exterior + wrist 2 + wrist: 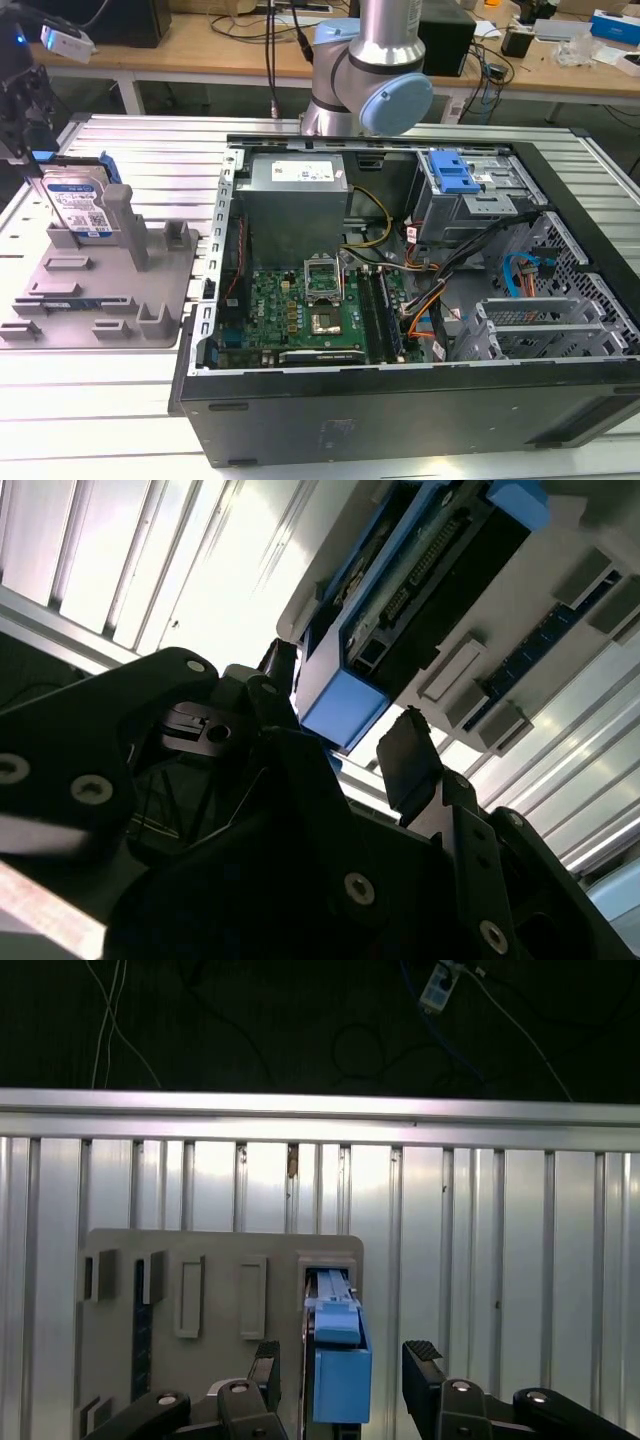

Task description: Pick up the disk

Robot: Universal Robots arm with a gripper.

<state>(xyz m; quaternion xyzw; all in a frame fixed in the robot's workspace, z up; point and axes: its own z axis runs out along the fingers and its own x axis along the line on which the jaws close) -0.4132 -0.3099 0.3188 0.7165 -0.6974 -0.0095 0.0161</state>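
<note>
The disk (78, 205) is a silver hard drive with a white-and-blue label and blue side rails. It stands on edge in a slot of the grey fixture plate (110, 290) at the exterior view's left. My gripper (25, 130) hangs just above its upper corner. In both wrist views the black fingers (422, 1360) straddle the blue rail end of the disk (340, 1370), with a gap on each side. The gripper (343, 1360) is open and holds nothing. The second wrist view has the disk (420, 570) seen edge-on between the gripper (343, 708) fingertips.
An open computer case (400, 400) takes up the middle and right of the slatted metal table (120, 410). Inside are a grey power-supply box (295, 180), a motherboard (310, 310) and a drive cage with a blue latch (450, 175). The arm's base (365, 70) rises behind the case.
</note>
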